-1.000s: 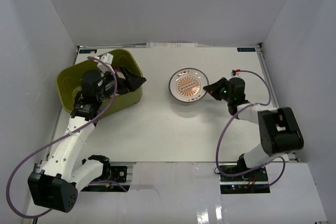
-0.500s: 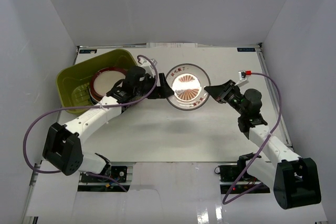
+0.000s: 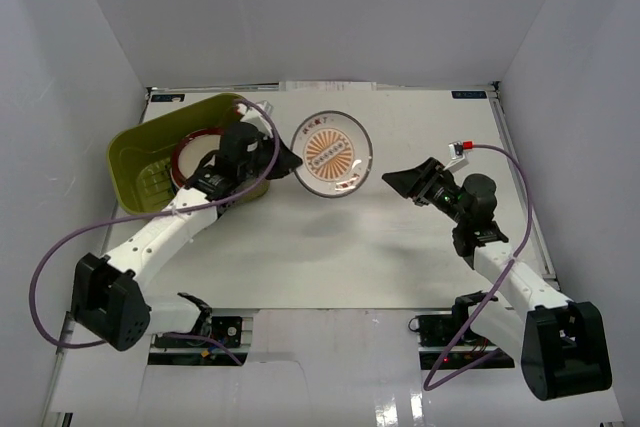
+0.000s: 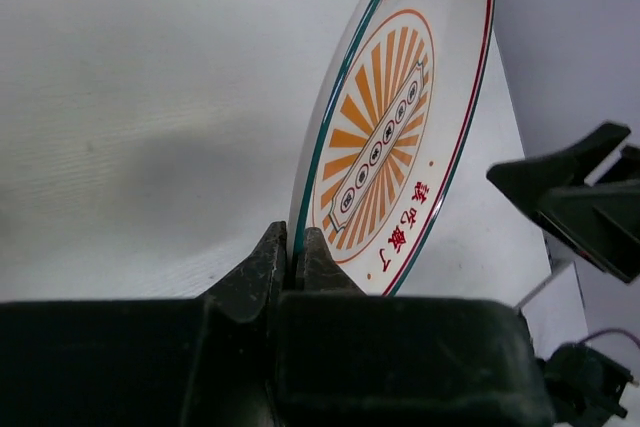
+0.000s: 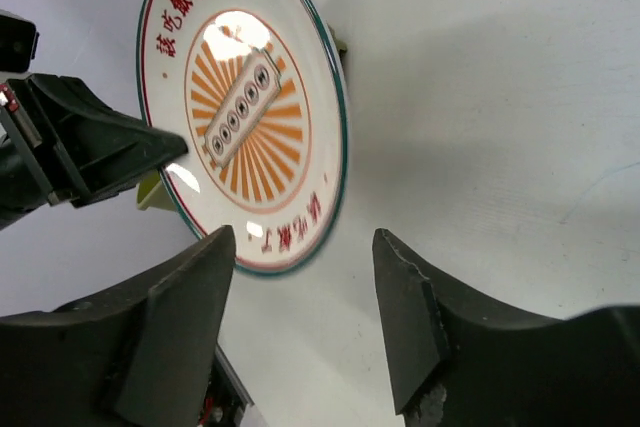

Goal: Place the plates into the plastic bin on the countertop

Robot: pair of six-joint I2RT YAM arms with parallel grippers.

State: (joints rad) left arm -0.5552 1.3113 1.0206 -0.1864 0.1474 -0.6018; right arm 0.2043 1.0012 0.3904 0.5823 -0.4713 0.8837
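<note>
Firmly, left end effector (image 4: 293,247) clamps glossy round sunburst plate (image 4: 390,137) by its rim; right end effector (image 5: 300,247) gapes.

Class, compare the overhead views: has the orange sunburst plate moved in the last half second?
Yes. The orange sunburst plate, clamped in the left end effector, has shifted left, closer to the plastic bin.
</note>
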